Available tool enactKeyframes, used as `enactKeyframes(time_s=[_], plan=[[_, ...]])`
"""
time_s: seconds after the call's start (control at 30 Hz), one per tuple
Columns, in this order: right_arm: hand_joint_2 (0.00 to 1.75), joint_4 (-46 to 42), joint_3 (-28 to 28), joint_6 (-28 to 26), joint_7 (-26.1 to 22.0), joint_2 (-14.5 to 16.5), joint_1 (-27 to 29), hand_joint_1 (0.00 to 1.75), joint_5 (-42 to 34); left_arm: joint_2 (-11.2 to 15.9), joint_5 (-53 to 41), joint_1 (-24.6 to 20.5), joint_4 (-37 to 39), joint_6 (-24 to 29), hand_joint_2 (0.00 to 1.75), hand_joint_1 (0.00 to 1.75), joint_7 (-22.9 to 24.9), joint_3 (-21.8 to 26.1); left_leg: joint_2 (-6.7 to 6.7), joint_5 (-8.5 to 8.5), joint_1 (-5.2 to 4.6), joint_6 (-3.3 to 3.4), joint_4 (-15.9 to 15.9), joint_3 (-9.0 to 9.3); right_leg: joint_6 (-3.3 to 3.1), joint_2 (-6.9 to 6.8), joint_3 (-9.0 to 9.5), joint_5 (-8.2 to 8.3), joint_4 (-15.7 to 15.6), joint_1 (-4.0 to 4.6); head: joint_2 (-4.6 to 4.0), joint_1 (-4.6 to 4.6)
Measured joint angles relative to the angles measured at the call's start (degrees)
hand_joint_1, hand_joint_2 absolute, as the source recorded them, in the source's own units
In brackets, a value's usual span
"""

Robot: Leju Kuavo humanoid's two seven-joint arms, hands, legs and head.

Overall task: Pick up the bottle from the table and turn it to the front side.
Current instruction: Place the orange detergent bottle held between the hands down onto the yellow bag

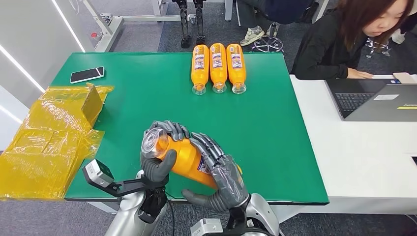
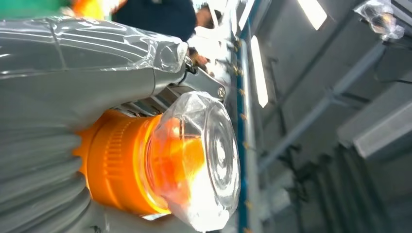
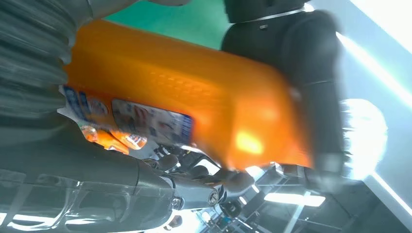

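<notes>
Both hands are on one orange bottle (image 1: 184, 158) above the green bench (image 1: 265, 142): left hand (image 1: 158, 156) at its clear cap, right hand (image 1: 221, 172) around the body. Turning could loosen the left hand's hold, dropping it.

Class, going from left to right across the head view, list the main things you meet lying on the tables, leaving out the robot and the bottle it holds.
Yellow plastic wrapping → phone → three orange bottles in a row → laptop.
</notes>
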Motion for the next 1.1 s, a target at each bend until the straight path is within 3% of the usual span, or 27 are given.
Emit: enactKeyframes(time_s=[0.17, 0.33, 0.63, 0.9, 1.1], plan=[[1.75, 0.79, 0.07, 0.39, -0.95, 1.16, -0.58, 0.00, 0.08, 1.03, -4.77, -3.36, 3.52, 6.19, 1.75, 1.69, -0.96, 3.37, -0.01, 0.06, 0.01, -0.04, -0.01, 0.00, -0.03, 0.00, 0.00, 0.02, 0.04, 0.00, 0.00, 0.00], [1.75, 1.65, 0.55, 1.57, -2.08, 1.69, -1.78, 0.00, -0.63, 2.96, -7.93, -7.50, 7.27, 11.58, 1.75, 1.72, -1.06, 9.19, 0.01, 0.10, 0.02, -0.08, -0.01, 0.01, -0.06, 0.01, -0.01, 0.05, 0.10, 0.01, 0.00, 0.00], [1.75, 4.82, 3.37, 2.34, -5.35, 1.58, -6.04, 0.00, -6.20, 8.79, -15.43, -13.39, 11.74, 24.08, 1.75, 1.73, -1.07, 19.21, 0.04, 0.14, 0.04, -0.14, -0.01, 0.01, -0.08, 0.07, -0.07, 0.05, 0.13, 0.02, 0.00, 0.01], [1.75, 6.15, 5.60, 2.43, -5.66, 0.68, -8.61, 0.00, -9.16, 14.36, -36.71, -20.72, 20.08, 40.79, 1.75, 1.75, 0.63, 19.64, 0.04, 0.16, 0.03, -0.16, 0.01, 0.01, -0.09, 0.07, -0.07, 0.07, 0.12, 0.01, 0.00, 0.01], [1.75, 6.88, 6.08, 1.45, -5.79, -0.04, -9.27, 0.00, -10.39, 17.16, -48.83, -25.67, 27.88, 47.21, 1.75, 1.75, 5.15, 16.37, 0.04, 0.16, 0.02, -0.16, 0.02, 0.00, -0.09, 0.08, -0.07, 0.08, 0.12, 0.01, 0.00, 0.01]])
